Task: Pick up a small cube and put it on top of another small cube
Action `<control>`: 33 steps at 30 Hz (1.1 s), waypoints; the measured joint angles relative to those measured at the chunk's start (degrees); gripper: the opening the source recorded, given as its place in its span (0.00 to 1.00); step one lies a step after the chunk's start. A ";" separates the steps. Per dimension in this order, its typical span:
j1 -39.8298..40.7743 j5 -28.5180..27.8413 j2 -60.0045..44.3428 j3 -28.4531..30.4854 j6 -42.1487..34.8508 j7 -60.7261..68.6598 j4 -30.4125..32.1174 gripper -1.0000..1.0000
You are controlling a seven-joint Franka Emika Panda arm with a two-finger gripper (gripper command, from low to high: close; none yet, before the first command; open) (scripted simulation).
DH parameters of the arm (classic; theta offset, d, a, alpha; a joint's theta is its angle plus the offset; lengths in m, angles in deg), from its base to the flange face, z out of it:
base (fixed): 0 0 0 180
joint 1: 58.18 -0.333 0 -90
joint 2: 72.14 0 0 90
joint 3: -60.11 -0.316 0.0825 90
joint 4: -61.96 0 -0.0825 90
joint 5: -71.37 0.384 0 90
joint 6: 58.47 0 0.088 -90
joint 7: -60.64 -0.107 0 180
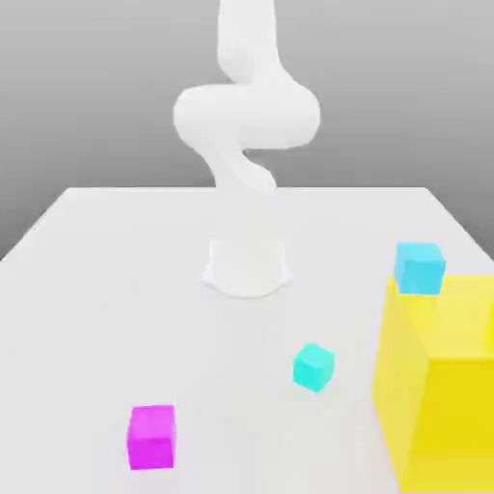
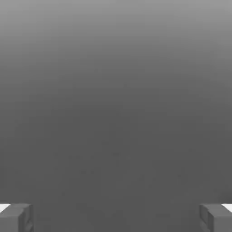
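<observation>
Empty gripper [image 2: 116,218] open, small cubes ungrasped, no stack of small cubes made

Exterior view: smooth white jointed robot arm [image 1: 247,116] rises from its base on a plain, matte white tabletop [image 1: 87,318]. Small glossy-looking magenta cube [image 1: 151,438] sits free of the gripper on the tabletop, toward the exterior view's left. Small turquoise cube [image 1: 314,368], also out of the gripper's grasp, rests on the tabletop nearer the middle, turned so a corner edge faces the camera. Small light-blue cube [image 1: 420,268], ungripped too, appears perched at the far corner of a large, smooth yellow block [image 1: 463,415], at the exterior view's right. All flat-faced, sharp-edged, evenly coloured; real material can't be told. The two on the tabletop stand apart, likely for separate finger access. Which is to be lifted and which is the base: can't tell. The big block probably serves as an obstacle or raised support.

Hand view: fingers [image 2: 16,218] spread wide, nothing between them, dark grey and angular with pale patches. Beyond the gripper, smooth grey gradient, no texture. Wide spread suits a coming grasp. Judged step: pre-reach, task at its start; next, bring the gripper over one cube, line up with its flat sides. Turquoise one's angle may need a wrist turn.
</observation>
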 joint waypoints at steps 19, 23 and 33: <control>-0.46 6.58 -39.83 10.90 17.97 18.75 11.02 0.50; 1.13 6.30 -47.94 11.43 21.81 21.47 13.36 0.50; 5.71 11.76 -61.81 6.38 31.88 26.71 12.09 0.00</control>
